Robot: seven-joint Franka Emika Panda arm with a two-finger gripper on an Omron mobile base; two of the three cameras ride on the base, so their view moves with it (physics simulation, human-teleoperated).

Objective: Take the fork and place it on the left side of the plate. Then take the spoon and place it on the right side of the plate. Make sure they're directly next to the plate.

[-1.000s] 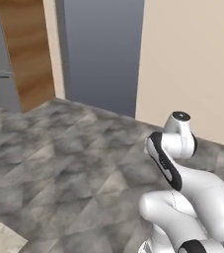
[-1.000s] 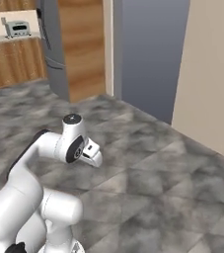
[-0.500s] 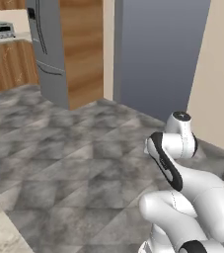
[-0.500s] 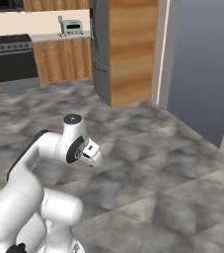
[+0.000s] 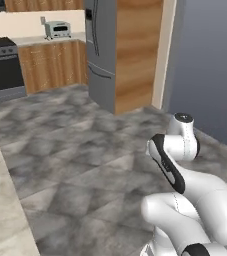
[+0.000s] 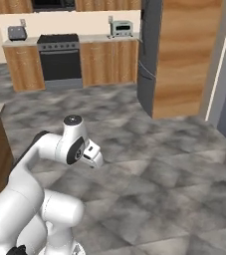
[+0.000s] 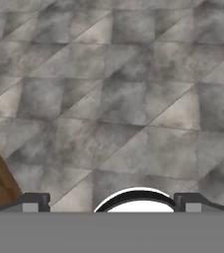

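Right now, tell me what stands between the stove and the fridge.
In the right base view, wooden base cabinets stand between the stove and the fridge, a pale green toaster oven on their countertop.

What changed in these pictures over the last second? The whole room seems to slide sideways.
The rolling base turned, so the cameras swung; the room itself did not move. The fridge slid toward the right of both base views, and the stove and wooden cabinets came into sight, with a pale counter edge at lower left. Nothing was grabbed or released. The arm kept its folded pose, and the pincer stayed open and empty.
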